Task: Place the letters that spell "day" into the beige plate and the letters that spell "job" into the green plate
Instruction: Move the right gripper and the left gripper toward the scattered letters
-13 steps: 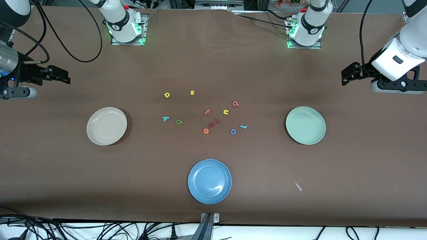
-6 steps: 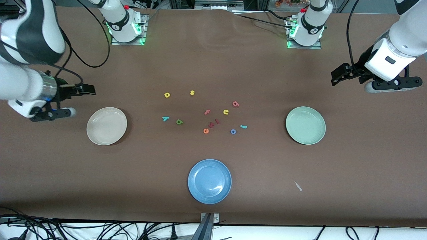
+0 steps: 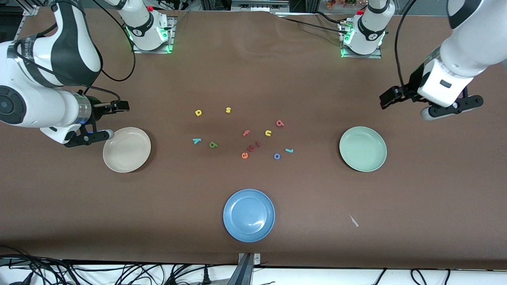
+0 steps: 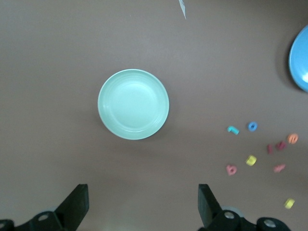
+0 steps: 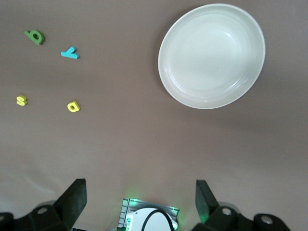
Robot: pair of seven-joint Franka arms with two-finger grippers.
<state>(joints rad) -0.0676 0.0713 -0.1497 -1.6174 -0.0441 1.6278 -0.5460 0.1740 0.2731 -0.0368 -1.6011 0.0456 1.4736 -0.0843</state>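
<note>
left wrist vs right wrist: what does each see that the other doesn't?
Left wrist only: the green plate, an edge of the blue plate, the teal hooked letter, the blue "o", the pinkish-red letter and the left claw, open.

Right wrist only: the beige plate, the olive-green letter, the teal "y", the yellow round-bowl letter and the right claw, open.

Both: the brown table; probably the yellow "s".

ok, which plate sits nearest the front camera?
The blue plate. It lies lowest in the front view, below the letters; the beige plate and green plate sit farther back.
</note>
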